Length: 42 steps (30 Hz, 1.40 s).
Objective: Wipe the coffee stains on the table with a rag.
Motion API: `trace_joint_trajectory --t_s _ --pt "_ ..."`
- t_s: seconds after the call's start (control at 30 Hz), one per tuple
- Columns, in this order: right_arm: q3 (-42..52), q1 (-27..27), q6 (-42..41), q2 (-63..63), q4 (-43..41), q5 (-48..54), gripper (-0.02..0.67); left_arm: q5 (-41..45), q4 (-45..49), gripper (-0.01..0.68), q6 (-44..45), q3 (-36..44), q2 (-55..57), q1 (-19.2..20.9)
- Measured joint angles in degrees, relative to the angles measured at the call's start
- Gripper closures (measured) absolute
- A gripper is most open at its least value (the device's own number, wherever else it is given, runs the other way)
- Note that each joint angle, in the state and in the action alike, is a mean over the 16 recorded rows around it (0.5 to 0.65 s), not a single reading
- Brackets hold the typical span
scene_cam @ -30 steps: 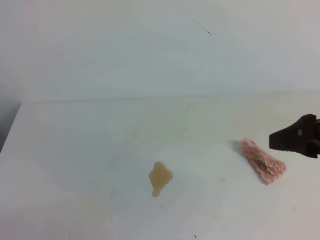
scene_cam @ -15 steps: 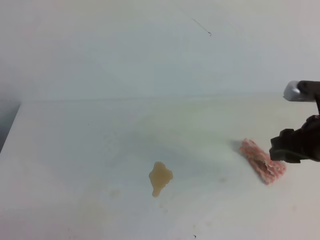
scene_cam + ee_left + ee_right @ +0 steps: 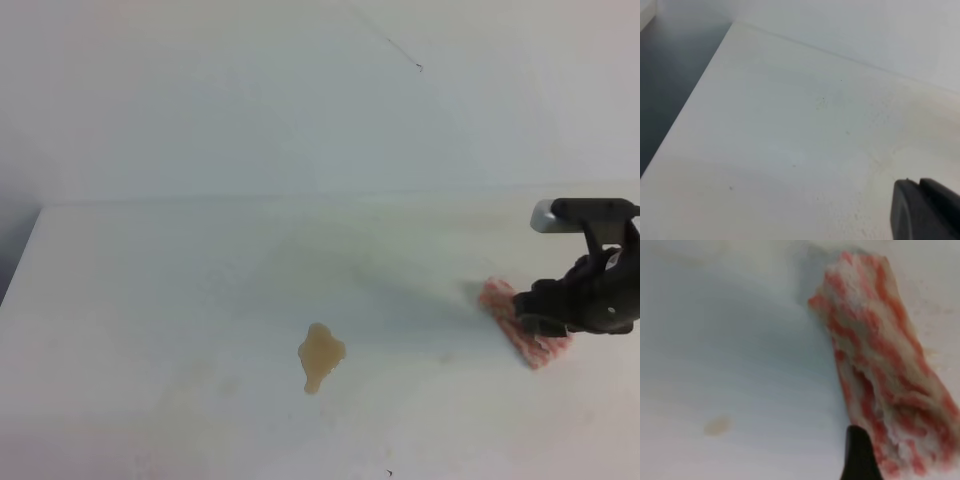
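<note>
The coffee stain [image 3: 320, 356] is a tan blotch with a narrow tail, low in the middle of the white table [image 3: 180, 280]. The pink-and-white rag [image 3: 503, 303] lies wrinkled on the table at the right, well apart from the stain. My right gripper [image 3: 550, 318] hangs over the rag's right half and looks open. In the right wrist view the rag [image 3: 880, 350] fills the right side, with one dark fingertip [image 3: 857, 455] beside its lower left edge. My left gripper [image 3: 925, 210] shows only in the left wrist view, fingers together, above bare table.
The white wall [image 3: 300, 100] rises behind the table. The table's left edge [image 3: 20, 270] drops to dark floor, which also shows in the left wrist view [image 3: 670, 75]. A faint brown speck [image 3: 717, 425] lies left of the rag.
My right gripper has moved in from the right edge and come down over the rag's right half. The rag and the stain have not moved.
</note>
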Motion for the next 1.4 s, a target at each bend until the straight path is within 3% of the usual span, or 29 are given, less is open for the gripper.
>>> trace_joint_trajectory --t_s 0.2,0.63,0.83,1.03,1.4 --pt "-0.5 0.0 -0.1 4.2 -0.7 -3.3 0.272 0.0 0.0 0.674 0.0 0.0 0.0 0.0" --pt "-3.0 -0.1 -0.3 7.8 -1.9 0.0 0.561 0.0 0.0 0.674 0.0 0.0 0.0 0.0" --pt "-7.8 0.1 -1.6 6.7 0.7 5.4 0.617 0.0 0.0 0.674 0.0 0.0 0.0 0.0" --pt "-14.2 1.9 -8.6 5.5 11.3 10.9 0.621 0.0 0.0 0.674 0.0 0.0 0.0 0.0" --pt "-19.9 11.9 -31.9 6.2 43.4 13.7 0.623 0.0 0.0 0.674 0.0 0.0 0.0 0.0"
